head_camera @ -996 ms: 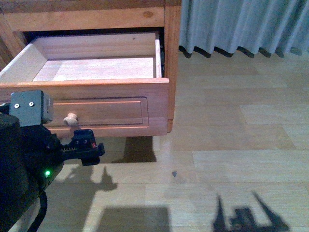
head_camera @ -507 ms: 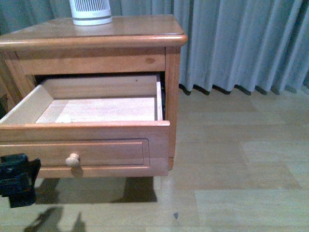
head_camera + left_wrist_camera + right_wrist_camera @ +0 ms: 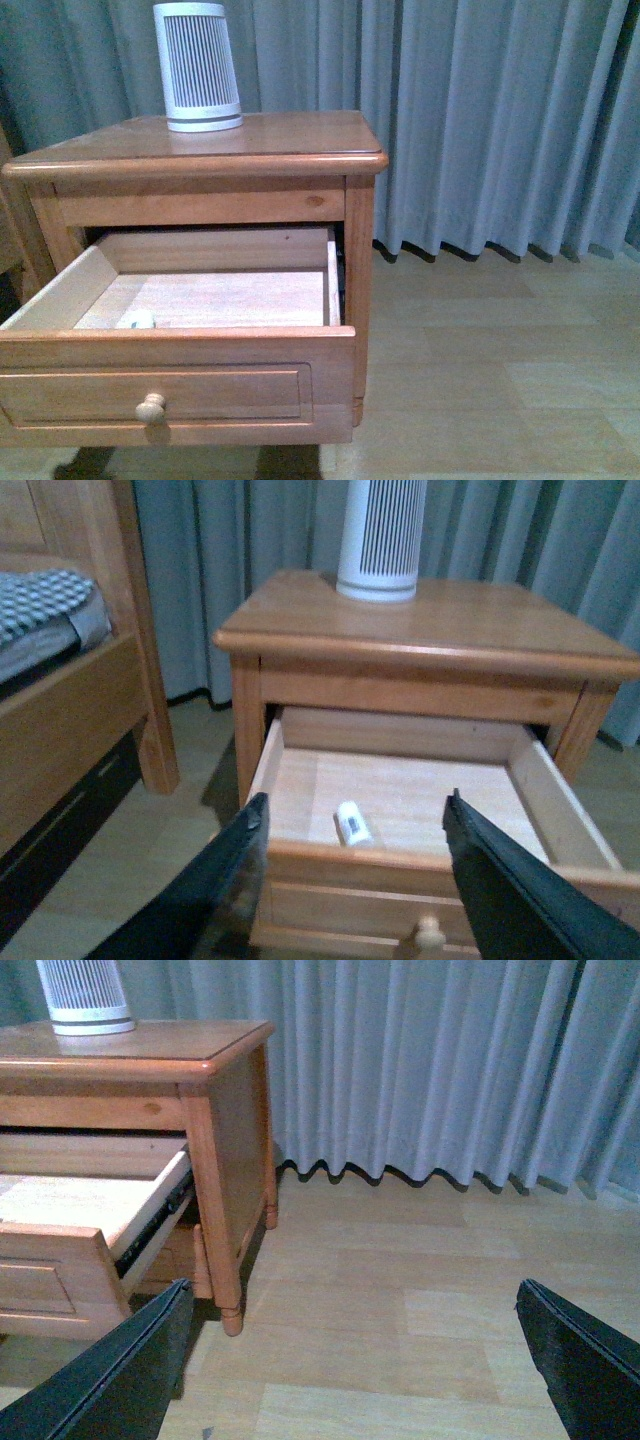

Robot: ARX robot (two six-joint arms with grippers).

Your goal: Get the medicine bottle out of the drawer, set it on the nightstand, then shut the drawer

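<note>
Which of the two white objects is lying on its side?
The small medicine bottle, lying flat on the floor of the open drawer. The tall ribbed appliance stands upright on top of the nightstand.

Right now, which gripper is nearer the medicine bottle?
Left. The left gripper faces the medicine bottle in the open drawer; the right gripper is off beside the nightstand.

The front view now looks higher: the left hand has left it, the nightstand top and white appliance show fully, and the medicine bottle peeks inside the drawer.
</note>
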